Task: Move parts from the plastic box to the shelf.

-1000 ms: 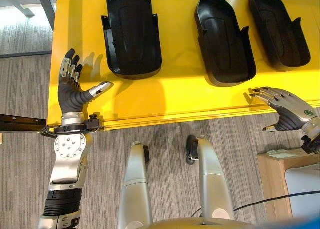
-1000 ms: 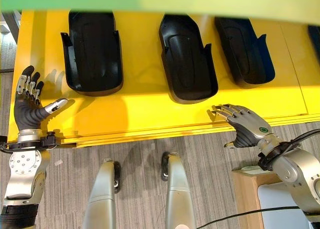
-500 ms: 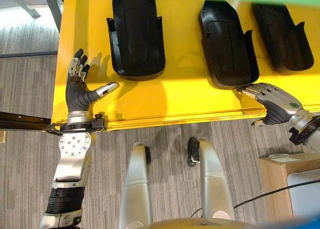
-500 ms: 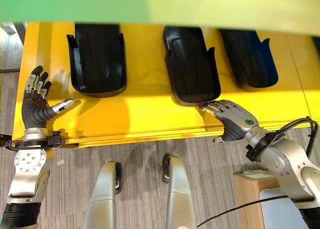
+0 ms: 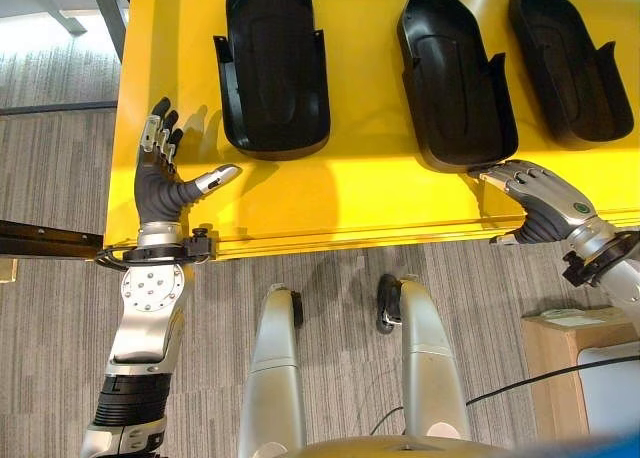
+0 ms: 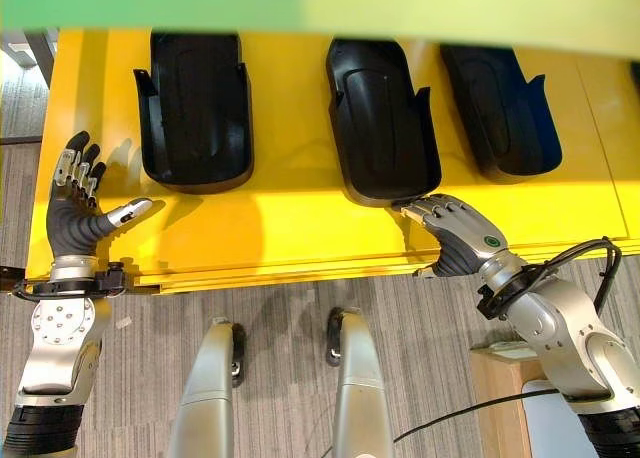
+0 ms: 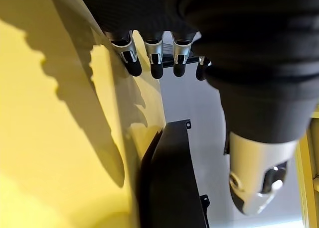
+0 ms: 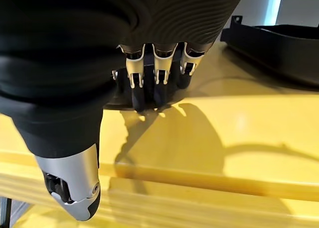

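Three black moulded parts lie in a row on the yellow shelf (image 5: 330,203), each with its rounded end toward the shelf's front edge: the left part (image 5: 272,66), the middle part (image 5: 455,76) and the right part (image 5: 570,68). They sit apart from one another, with bare yellow strips between them. A wider bare band runs along the front, between the parts' near ends and the stepped front lip. The left part stands well in from the shelf's left edge, leaving open surface there.

Right hand (image 5: 535,200): fingers extended and only slightly bent, palm down, lying over the front band with the fingertips (image 8: 144,99) touching the near rim of the middle part. The thumb hangs off to the side below the front lip. Nothing is clasped; contact is fingertip only.

Left hand (image 5: 160,183): upright at the shelf's left front corner, fingers straight and together, thumb spread out over the yellow surface. It holds nothing and is clear of the left part, with bare shelf between them.

Grey striped carpet (image 5: 50,128) lies beyond the left edge and in front of the shelf. A pale wooden box corner (image 5: 550,348) shows low on the robot's right.
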